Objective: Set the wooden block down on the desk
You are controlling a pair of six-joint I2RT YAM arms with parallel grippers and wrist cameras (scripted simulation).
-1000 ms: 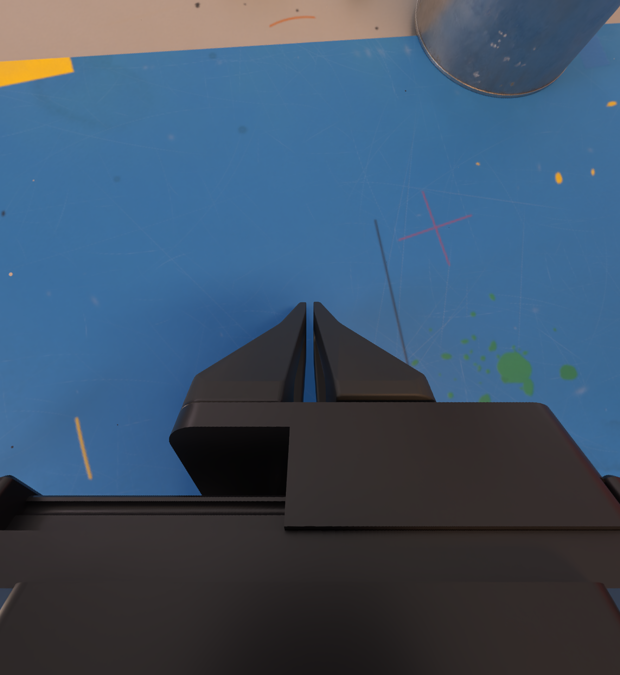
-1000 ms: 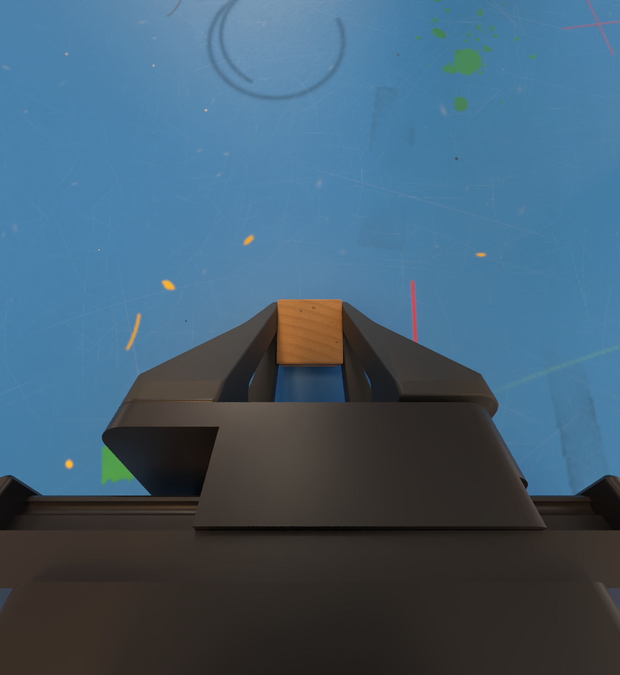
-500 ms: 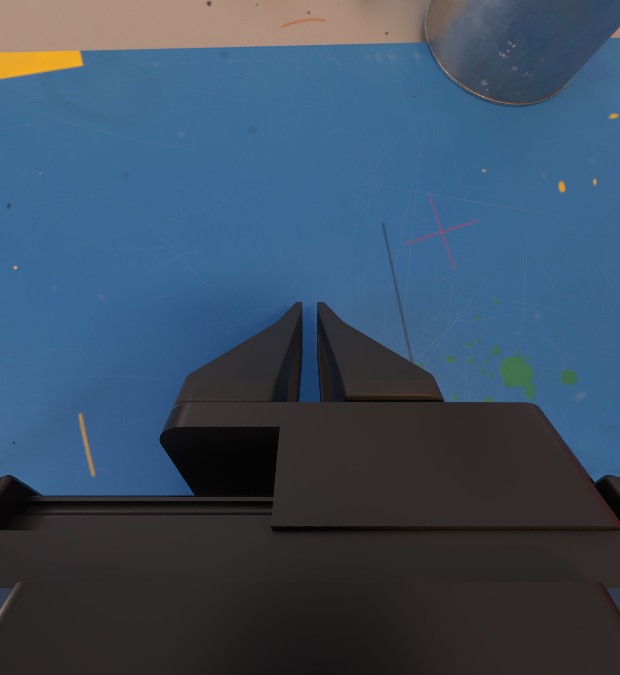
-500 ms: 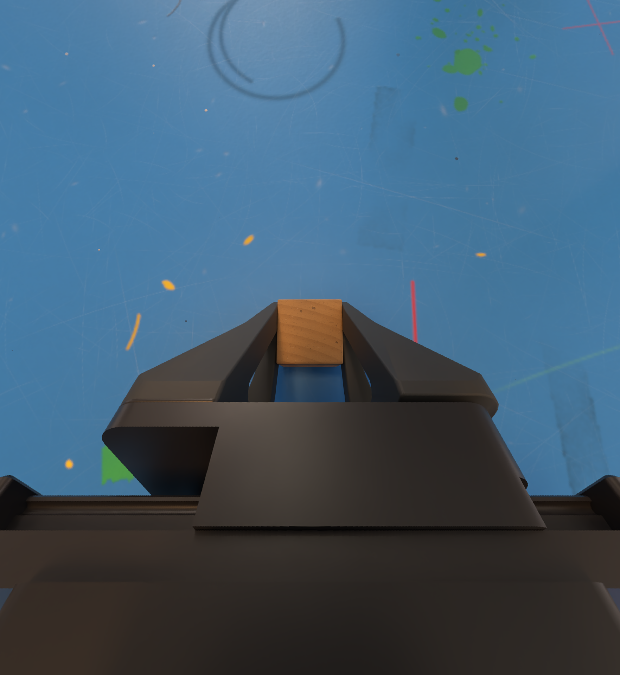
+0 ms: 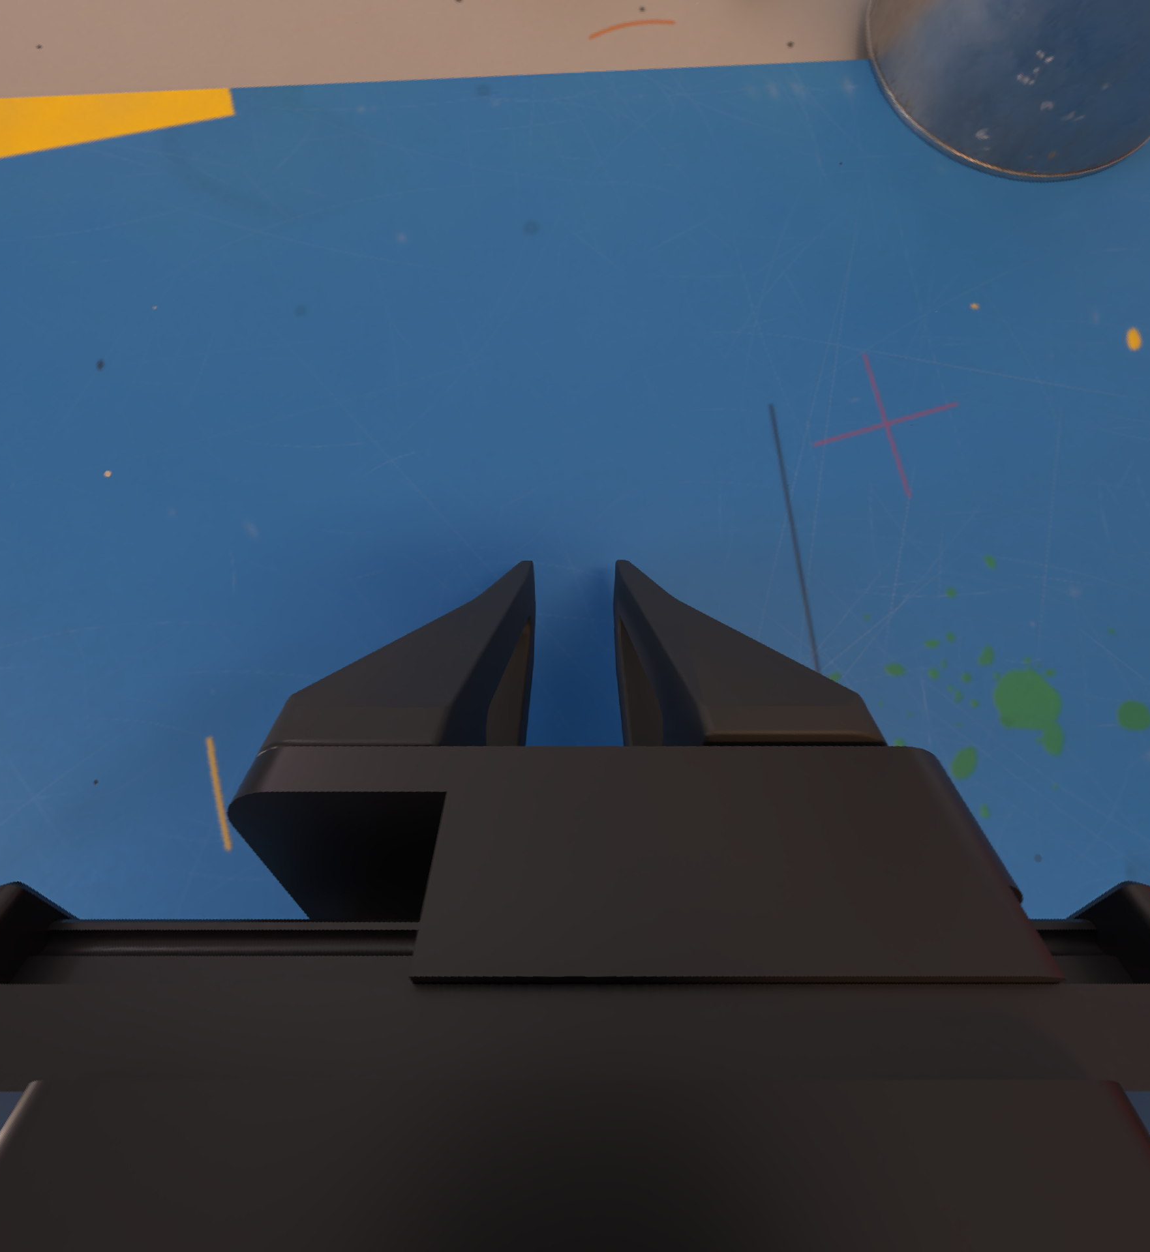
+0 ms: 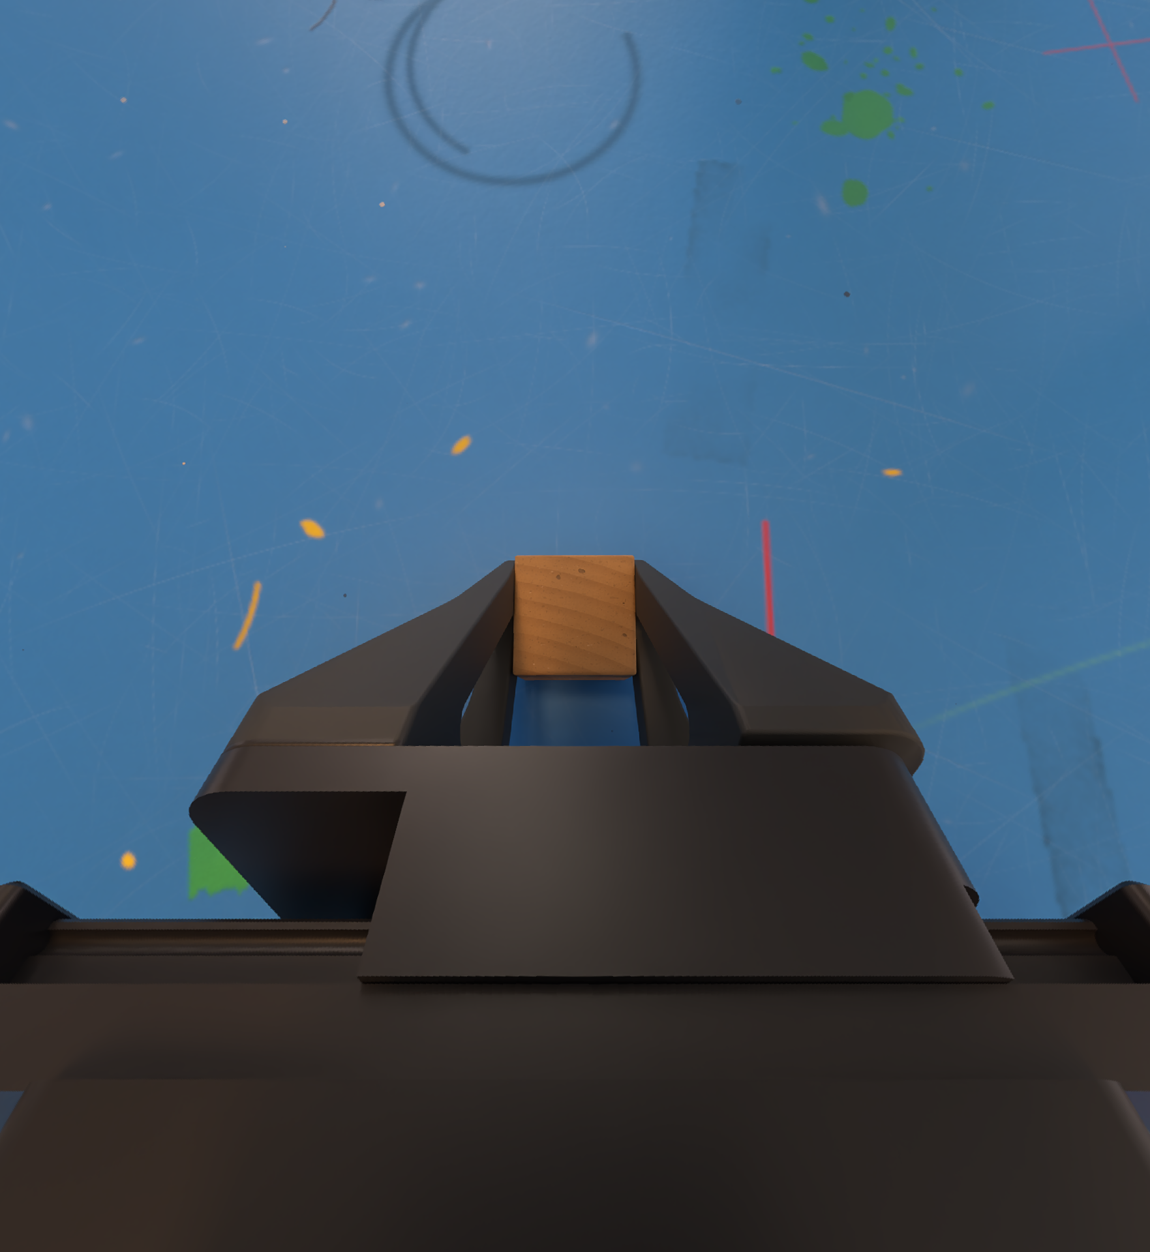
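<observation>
A small wooden block [image 6: 574, 615] with visible grain sits between the two black fingertips of my right gripper [image 6: 574, 564], which is shut on it. The block is held over the scratched blue desk [image 6: 558, 339]; I cannot tell whether it touches the surface. My left gripper [image 5: 574, 568] is over another part of the blue desk [image 5: 423, 339]. Its fingers stand a small gap apart and hold nothing. The block does not show in the left wrist view.
A grey metal cylinder [image 5: 1033, 88] stands at the far right of the left wrist view. The blue surface ends at a beige strip [image 5: 355, 40] with a yellow patch [image 5: 70, 125] at its left. Paint spots and pen marks dot the desk.
My left gripper's fingers have parted from nearly touching to a small gap, and its view has shifted slightly. My right gripper and the block have not moved.
</observation>
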